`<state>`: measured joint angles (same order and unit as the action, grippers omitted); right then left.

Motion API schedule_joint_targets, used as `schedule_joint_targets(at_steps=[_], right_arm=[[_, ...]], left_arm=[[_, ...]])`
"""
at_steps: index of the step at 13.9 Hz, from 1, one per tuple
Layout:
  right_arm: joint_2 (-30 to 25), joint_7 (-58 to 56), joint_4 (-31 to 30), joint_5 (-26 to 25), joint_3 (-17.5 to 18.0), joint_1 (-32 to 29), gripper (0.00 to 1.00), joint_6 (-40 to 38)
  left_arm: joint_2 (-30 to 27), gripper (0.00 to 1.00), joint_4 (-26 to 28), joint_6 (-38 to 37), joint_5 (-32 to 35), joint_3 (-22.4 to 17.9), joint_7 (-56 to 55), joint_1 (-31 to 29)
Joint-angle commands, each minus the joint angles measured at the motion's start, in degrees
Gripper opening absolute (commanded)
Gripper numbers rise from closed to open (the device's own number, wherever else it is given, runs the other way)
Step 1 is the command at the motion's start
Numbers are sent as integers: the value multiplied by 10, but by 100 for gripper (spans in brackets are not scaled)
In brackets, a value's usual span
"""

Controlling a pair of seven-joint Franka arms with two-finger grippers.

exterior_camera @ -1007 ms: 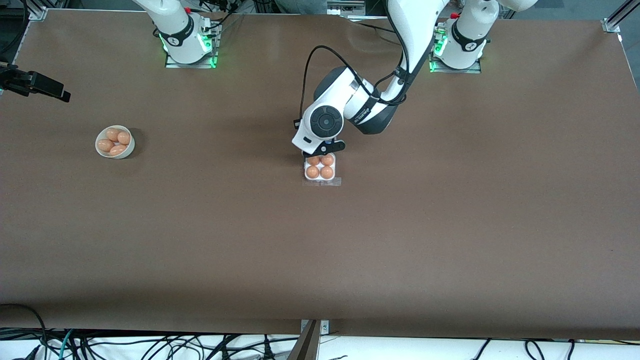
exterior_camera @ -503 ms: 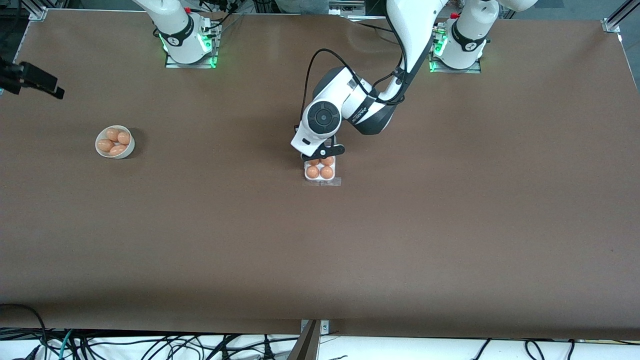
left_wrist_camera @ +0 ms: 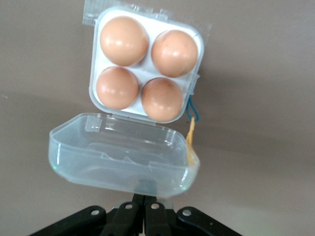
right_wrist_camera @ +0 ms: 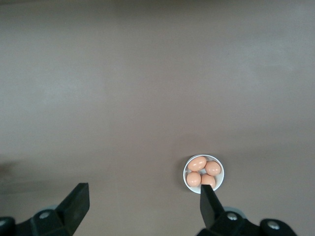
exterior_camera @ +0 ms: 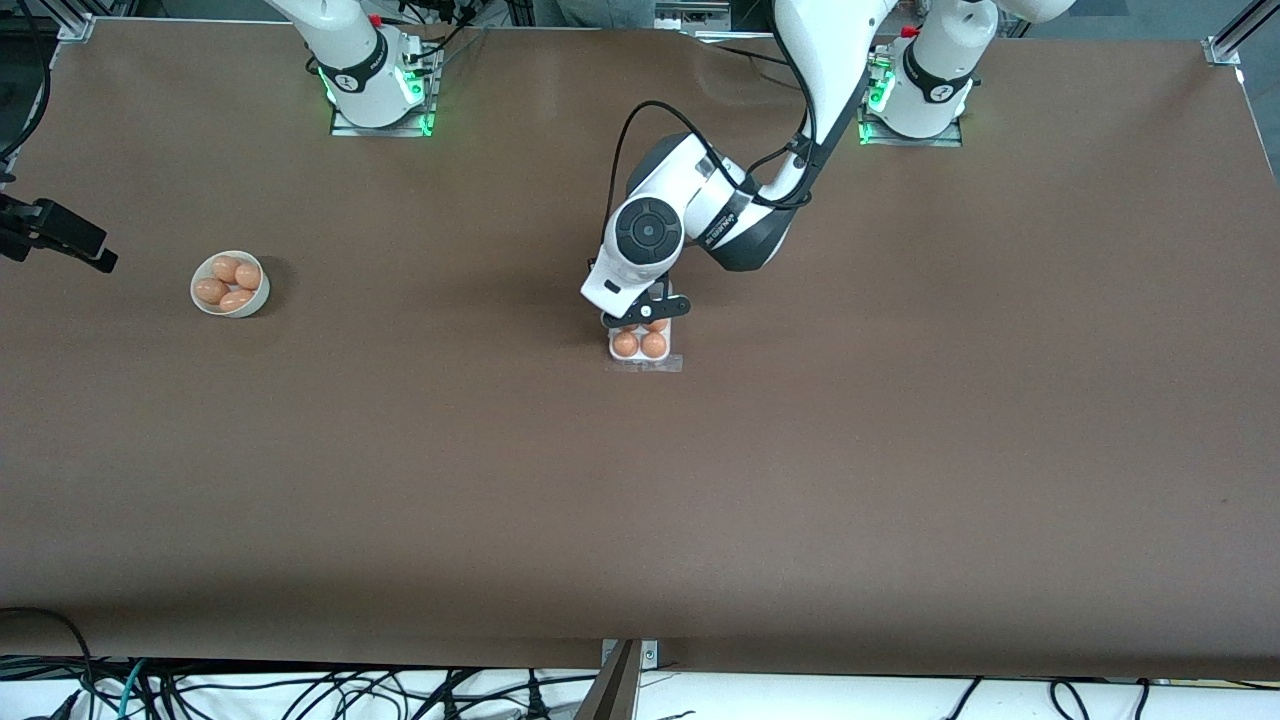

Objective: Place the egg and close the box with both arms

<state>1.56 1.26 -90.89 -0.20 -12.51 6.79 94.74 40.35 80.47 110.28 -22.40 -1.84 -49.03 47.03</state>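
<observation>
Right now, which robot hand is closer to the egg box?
Left. The left hand is at the box, touching its lid; the right hand is away past the bowl.

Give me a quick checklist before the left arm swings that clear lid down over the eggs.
1. All four cells of the box filled with eggs: ok.
2. Eggs seated below the tray rim: cannot tell.
3. Clear lid still open, hinged at the tray edge: ok, not yet closed.
4. Left gripper shut, right at the lid's free edge: ok; actual contact, cannot tell.
5. Right gripper open, waiting at the right arm's end of the table, away from the box: ok.
6. Bowl with spare eggs well away from the box: ok.
</observation>
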Motion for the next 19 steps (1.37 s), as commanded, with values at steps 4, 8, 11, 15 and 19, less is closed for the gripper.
schedule_joint_targets(at_steps=[4, 8, 11, 15, 19], right_arm=[[-16, -12, -36, -9, 37, -6, 100, 5], [-23, -20, -42, -7, 37, 2, 100, -21], [-20, -19, -42, -7, 37, 3, 100, -21], [-19, -19, -40, -9, 36, 10, 100, -40], [-20, -16, -36, -5, 37, 10, 100, -56]], left_arm=[[6, 6, -23, 21, 48, -13, -7, 4], [4, 6, -24, 21, 70, -14, -9, 2], [-6, 34, -52, -12, 72, -19, -5, -28], [-19, 100, -121, -123, 171, -19, -4, -89], [-57, 100, -162, -136, 193, -16, 25, -174]])
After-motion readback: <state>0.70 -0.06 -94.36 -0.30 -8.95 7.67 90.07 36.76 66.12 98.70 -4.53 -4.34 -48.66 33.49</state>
